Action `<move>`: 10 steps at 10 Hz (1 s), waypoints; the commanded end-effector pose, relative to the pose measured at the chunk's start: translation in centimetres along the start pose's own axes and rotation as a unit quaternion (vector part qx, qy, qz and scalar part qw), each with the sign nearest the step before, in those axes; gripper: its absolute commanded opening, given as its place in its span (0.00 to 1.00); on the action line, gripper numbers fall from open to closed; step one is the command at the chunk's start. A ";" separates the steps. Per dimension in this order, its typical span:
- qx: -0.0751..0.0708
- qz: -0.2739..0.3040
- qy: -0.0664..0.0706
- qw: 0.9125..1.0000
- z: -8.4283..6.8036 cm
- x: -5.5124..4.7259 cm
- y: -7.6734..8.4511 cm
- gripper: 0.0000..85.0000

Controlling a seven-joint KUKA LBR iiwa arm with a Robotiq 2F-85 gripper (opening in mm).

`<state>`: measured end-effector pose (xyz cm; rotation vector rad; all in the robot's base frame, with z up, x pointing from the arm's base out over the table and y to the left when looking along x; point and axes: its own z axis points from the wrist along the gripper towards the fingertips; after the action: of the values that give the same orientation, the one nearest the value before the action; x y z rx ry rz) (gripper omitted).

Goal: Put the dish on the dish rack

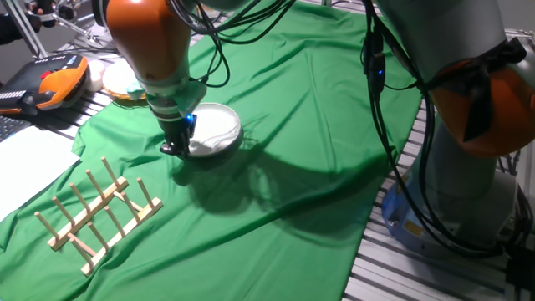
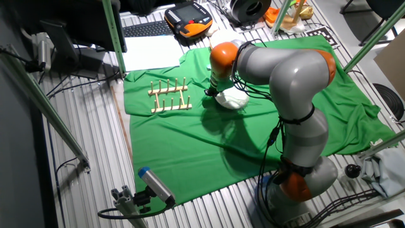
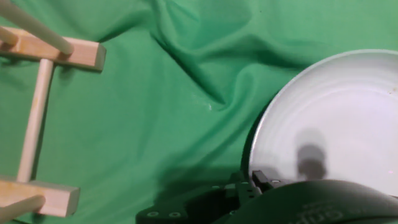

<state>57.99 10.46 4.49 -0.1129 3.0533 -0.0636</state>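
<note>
The dish [image 1: 215, 125] is a plain white round plate lying on the green cloth [image 1: 301, 125], also seen as the dish [image 2: 233, 99] from the other side. My gripper [image 1: 177, 150] comes down on its near-left rim, one finger inside the rim and one outside, shut on the edge. In the hand view the dish [image 3: 336, 118] fills the right side, and a dark shadow runs under its left rim beside my gripper [image 3: 249, 186]. The dish rack [image 1: 100, 213], light wood with upright pegs, lies apart to the front left; the dish rack [image 3: 37, 118] shows at the hand view's left edge.
A white disc with a wicker rim [image 1: 121, 81] sits behind the arm at the cloth's far edge. An orange teach pendant [image 1: 54, 84] and a white sheet [image 1: 29, 163] lie off the cloth to the left. The arm's base [image 2: 297, 183] stands at the table's edge.
</note>
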 end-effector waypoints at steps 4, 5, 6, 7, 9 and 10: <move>0.002 0.005 0.015 1.000 -2.2 0.1 0.3 0.00; -0.002 0.010 0.024 1.000 -3.3 0.1 0.3 0.00; -0.003 0.011 0.029 1.000 -4.3 0.2 0.3 0.00; -0.010 0.014 0.035 0.999 -5.5 0.2 0.0 0.00; -0.014 0.021 0.044 0.999 -7.6 0.3 -0.5 0.00; -0.009 0.021 0.047 0.999 -8.7 0.4 -0.6 0.00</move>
<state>56.82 10.15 12.89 -0.0484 3.1508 -0.0472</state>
